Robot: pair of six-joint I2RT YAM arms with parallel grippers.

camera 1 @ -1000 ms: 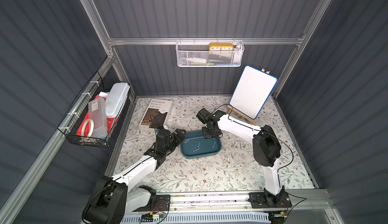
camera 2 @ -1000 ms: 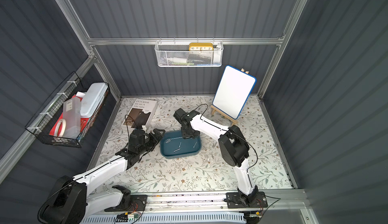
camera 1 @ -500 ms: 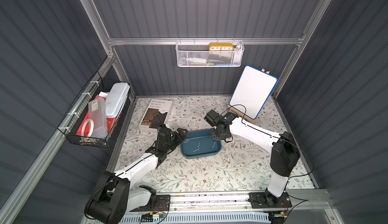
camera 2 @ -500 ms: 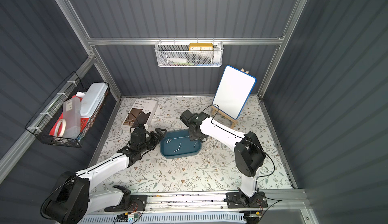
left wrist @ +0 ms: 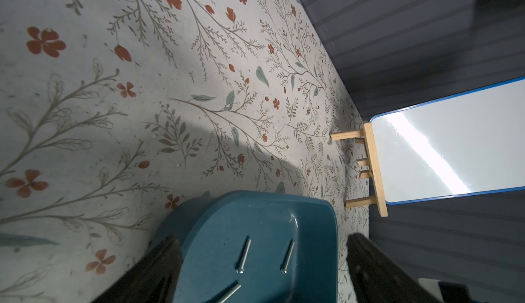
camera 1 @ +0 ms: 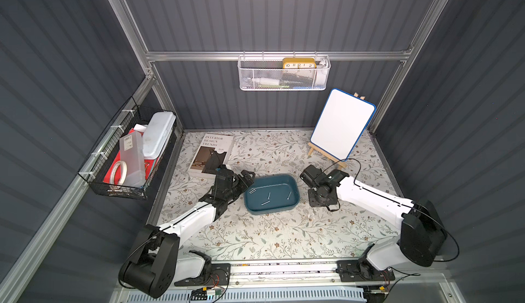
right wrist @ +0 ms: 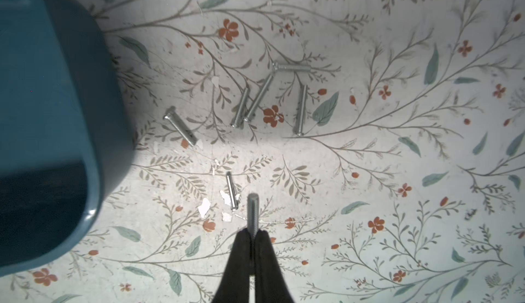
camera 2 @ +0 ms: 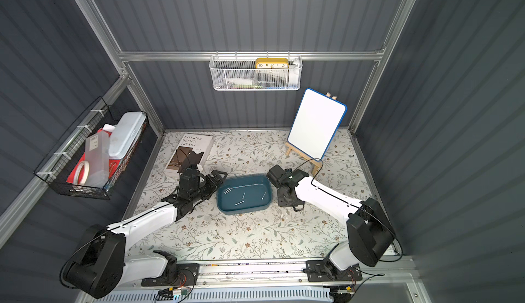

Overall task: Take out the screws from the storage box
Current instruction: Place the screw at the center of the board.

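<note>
Counter (camera 1: 270, 239): covered in a pale floral print, scuffed; white flecks noted near the box.
Room: dark ribbed walls, aluminium framing; mesh basket (camera 1: 284, 74) hung on the back wall, wire basket (camera 1: 122, 159) on the left wall.
Storage box (camera 1: 277, 186): set mid-counter, a few screws (camera 1: 265, 202) lying inside.
Loose screws (right wrist: 258, 98): several laid on the counter just right of the box.
Left end effector (camera 1: 245, 181): spread wide at the box's left end, nothing gripped.
Right end effector (right wrist: 252, 237): clamped on a single screw (right wrist: 252, 213) above the counter.
Far side: book (camera 1: 211, 154); whiteboard (camera 1: 342, 124) on an easel.

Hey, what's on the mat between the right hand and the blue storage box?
In the right wrist view, one short loose screw and a few white flecks lie between the right hand, shut on a threaded screw, and the storage box.
</note>
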